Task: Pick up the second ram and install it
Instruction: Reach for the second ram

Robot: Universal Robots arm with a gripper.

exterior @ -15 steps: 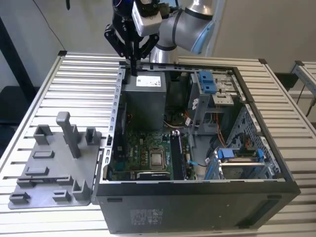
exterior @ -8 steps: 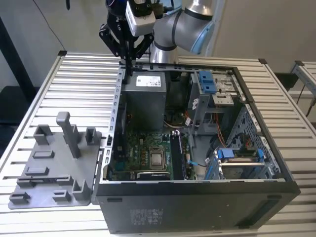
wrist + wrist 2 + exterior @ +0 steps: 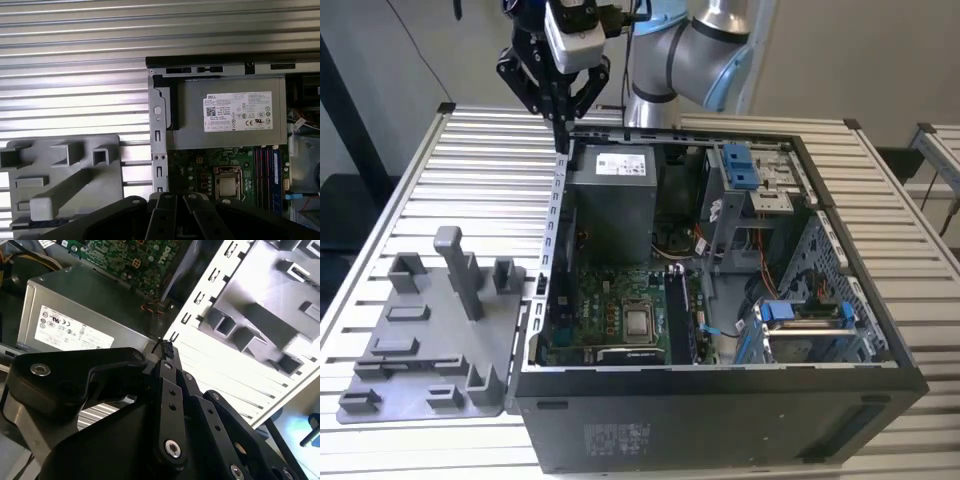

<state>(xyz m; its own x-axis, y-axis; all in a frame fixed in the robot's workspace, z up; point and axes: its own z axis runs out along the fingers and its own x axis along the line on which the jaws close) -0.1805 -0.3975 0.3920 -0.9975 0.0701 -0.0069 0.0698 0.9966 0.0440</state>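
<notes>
On the grey tray left of the open black metal computer case (image 3: 720, 420), the second ram (image 3: 677, 312), a thin dark memory card, stood in its holder. Above the case's far corner hung the black gripper (image 3: 562, 135), fingers pressed together, holding nothing.

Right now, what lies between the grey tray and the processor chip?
The case's metal wall, then a strip of green motherboard, seen in the exterior view.
</notes>
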